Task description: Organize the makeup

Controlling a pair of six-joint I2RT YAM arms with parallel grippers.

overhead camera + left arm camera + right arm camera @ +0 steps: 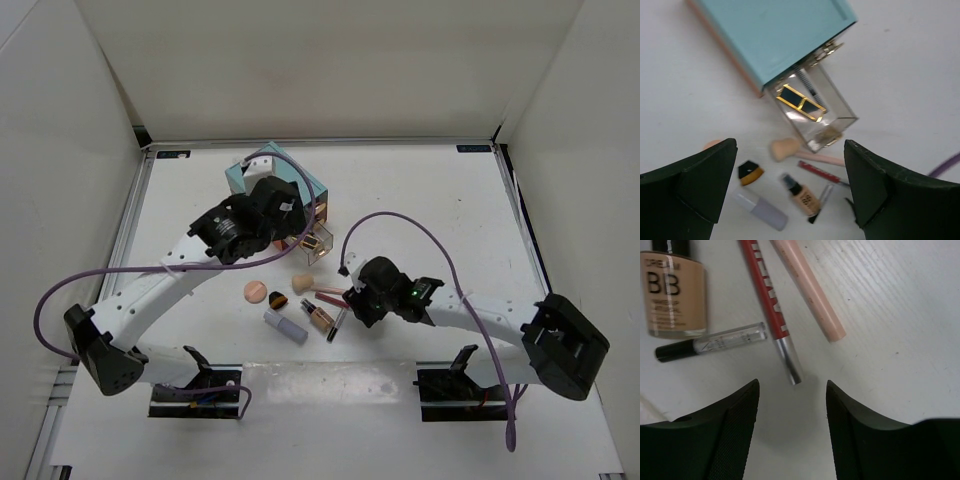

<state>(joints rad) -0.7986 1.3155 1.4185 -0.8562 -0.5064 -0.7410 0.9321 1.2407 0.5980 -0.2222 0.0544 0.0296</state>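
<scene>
We seem set on the red pencil (767,295): our open, empty right pincer (792,386) must straddle it and close; the left pincer (790,145) hangs wide open above the drawer (842,107).

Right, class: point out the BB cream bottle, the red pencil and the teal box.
BB cream bottle (672,300): right wrist view, beige body.
red pencil (765,290): right wrist view, mid-shaft.
teal box (775,35): left wrist view, top face.

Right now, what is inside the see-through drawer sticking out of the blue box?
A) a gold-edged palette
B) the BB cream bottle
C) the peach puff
A: the gold-edged palette lies in the clear drawer, while the puff and bottle lie on the table outside it.
</scene>
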